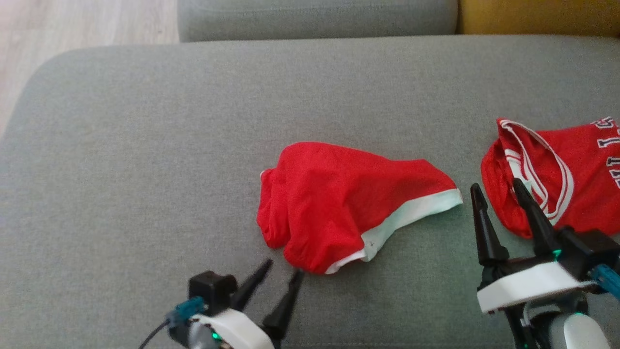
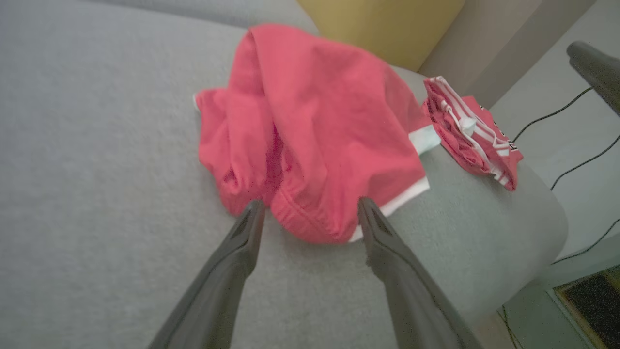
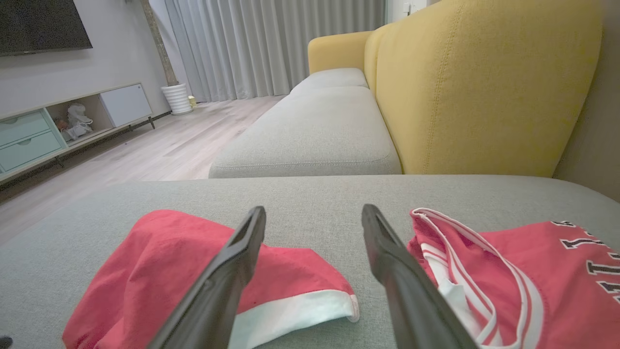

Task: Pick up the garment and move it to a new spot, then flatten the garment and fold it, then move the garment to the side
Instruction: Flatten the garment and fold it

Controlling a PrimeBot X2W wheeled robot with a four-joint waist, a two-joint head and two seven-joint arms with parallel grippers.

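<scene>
Head view: a crumpled red garment (image 1: 339, 203) of thin, matte cloth with a white hem band lies near the middle of a wide grey woven cushion (image 1: 145, 145). It is bunched into soft rounded folds, thickest on its left. The left gripper (image 1: 285, 267) is at the near left. Its two dark tapered fingers are spread and hold nothing, with the tips just beside the garment's near edge. The right gripper (image 1: 496, 185), at the near right, is also spread and empty. It stands between the garment and a red jersey (image 1: 576, 169) with white striped trim and dark lettering, which lies at the far right. With two similar red pieces so close together, the right fingers could likely snag the jersey's looped trim by mistake.

Left wrist view: the left gripper (image 2: 309, 202) has its fingers on either side of a bulging fold at the garment's (image 2: 319, 121) near edge, not yet closed on it. The cloth looks limp and layered. A pinch here would probably catch several layers, so the garment could lift as a wad rather than opening out, or slip free if only the rolled edge is caught.

Right wrist view: the open right gripper (image 3: 314, 208) points over bare cushion between the garment's white hem (image 3: 295, 315) on the left and the jersey (image 3: 533, 271) on the right. A smooth yellow upholstered backrest (image 3: 484, 87) rises beyond them on the far right.
</scene>
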